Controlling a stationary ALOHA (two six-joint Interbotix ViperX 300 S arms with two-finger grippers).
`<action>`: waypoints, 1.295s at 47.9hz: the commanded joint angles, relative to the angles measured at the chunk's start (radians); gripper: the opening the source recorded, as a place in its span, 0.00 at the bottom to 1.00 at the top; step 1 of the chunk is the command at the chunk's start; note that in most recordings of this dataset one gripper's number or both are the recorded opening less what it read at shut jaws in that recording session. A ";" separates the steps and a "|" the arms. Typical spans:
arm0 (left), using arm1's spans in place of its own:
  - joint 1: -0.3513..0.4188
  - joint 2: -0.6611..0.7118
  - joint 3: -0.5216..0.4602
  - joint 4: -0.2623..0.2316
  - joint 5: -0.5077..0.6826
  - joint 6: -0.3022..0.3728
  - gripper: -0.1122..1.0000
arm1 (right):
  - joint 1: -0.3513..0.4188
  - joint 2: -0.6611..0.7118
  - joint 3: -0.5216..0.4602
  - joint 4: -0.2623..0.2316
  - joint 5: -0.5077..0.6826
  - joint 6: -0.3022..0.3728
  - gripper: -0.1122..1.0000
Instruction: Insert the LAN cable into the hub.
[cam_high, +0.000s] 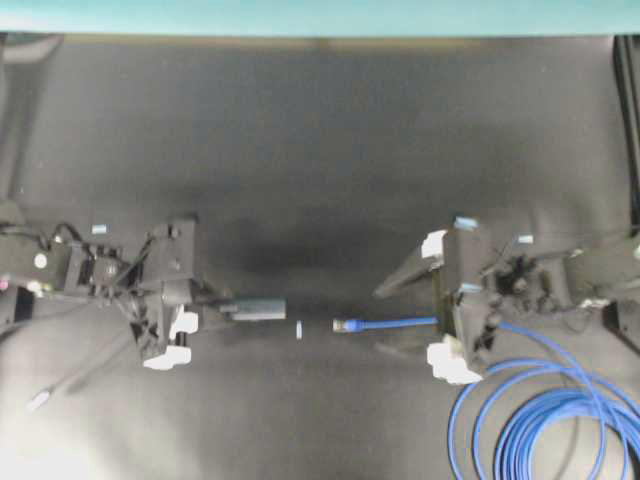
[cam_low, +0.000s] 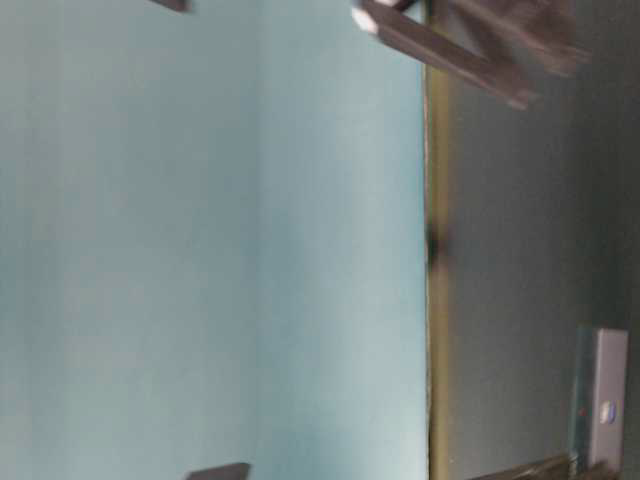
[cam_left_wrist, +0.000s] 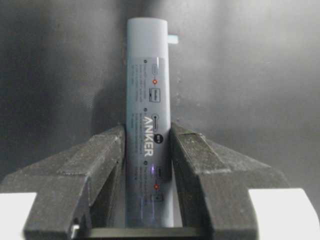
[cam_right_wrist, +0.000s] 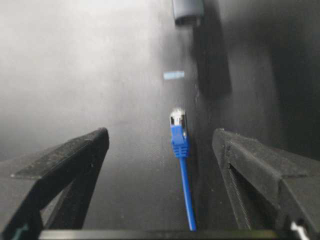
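Left gripper (cam_left_wrist: 147, 150): jaws clamp the hub (cam_left_wrist: 147, 100), its long axis pointing out at the plug | Right gripper (cam_right_wrist: 160, 150): jaws wide, empty | LAN cable (cam_right_wrist: 180, 145) lies lengthwise between them, on the surface | your right arm is nearer.

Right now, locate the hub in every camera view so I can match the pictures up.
Overhead: the hub lies left of centre, clamped in the left tool, pointing right.
Table-level: a grey bar at the lower right edge is probably it; the view is blurred.
Left wrist: centre, upright between the fingers.
Right wrist: only its end shows, top centre.
Shared landmark: the small pale tape mark, between hub and LAN cable plug.
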 joint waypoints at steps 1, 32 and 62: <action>-0.003 -0.041 -0.026 0.003 0.058 0.002 0.35 | 0.005 0.066 -0.018 0.003 -0.052 0.002 0.83; -0.028 -0.071 -0.048 0.003 0.110 0.003 0.35 | -0.012 0.275 -0.110 0.025 -0.091 0.002 0.79; -0.028 -0.077 -0.034 0.003 0.114 0.003 0.35 | -0.008 0.270 -0.104 0.025 -0.048 0.005 0.22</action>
